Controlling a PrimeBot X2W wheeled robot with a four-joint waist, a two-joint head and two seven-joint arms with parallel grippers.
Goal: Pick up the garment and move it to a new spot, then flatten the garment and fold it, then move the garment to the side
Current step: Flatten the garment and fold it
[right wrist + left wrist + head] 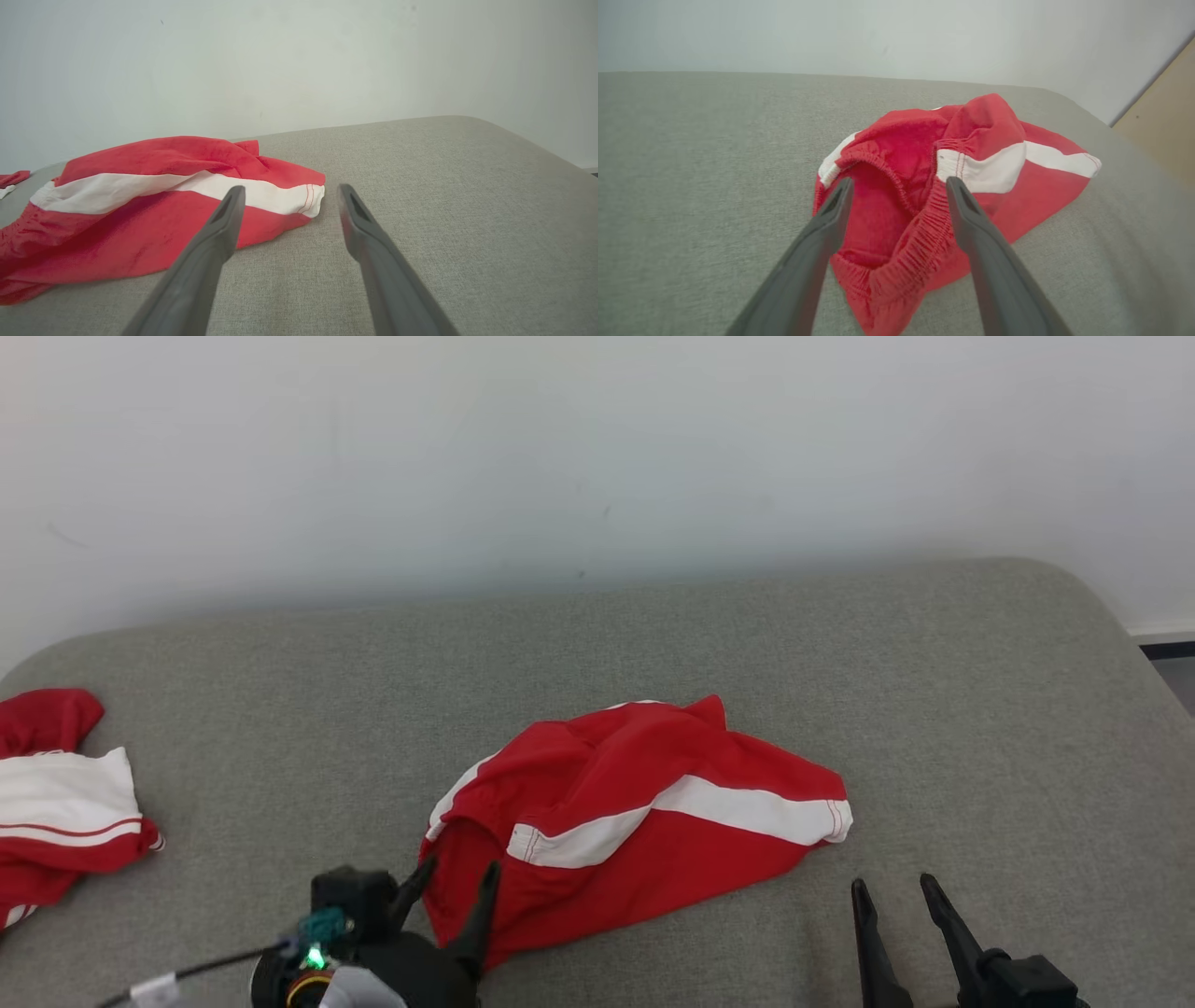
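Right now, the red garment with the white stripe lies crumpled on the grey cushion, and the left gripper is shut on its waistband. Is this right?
Not quite: the left gripper is open, its fingers either side of the waistband of the garment, as the left wrist view shows.

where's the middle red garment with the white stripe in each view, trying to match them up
head view: red garment at centre, in the lower half.
left wrist view: centre to right, its waistband nearest the camera.
right wrist view: left half, low.
shared landmark: the stitched end of its white stripe.
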